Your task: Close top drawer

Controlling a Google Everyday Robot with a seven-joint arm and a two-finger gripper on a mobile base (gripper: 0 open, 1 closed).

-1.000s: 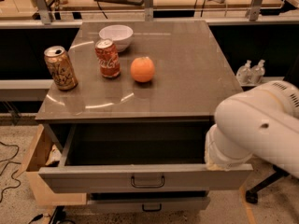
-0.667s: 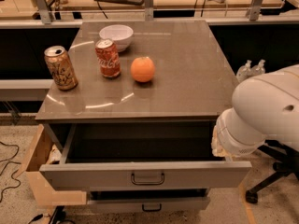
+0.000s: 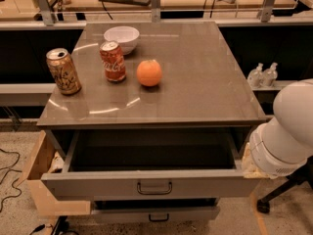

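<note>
Top drawer open beneath grey tabletop, gripper hidden at right

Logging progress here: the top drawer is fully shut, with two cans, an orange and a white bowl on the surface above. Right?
Not shut: the camera view shows the top drawer pulled open. The gold can, red can, orange and white bowl are on the surface above, and the gripper is at the drawer's right front corner.

Smooth white rounded arm, ribbed joint ring; tool hidden behind it
</note>
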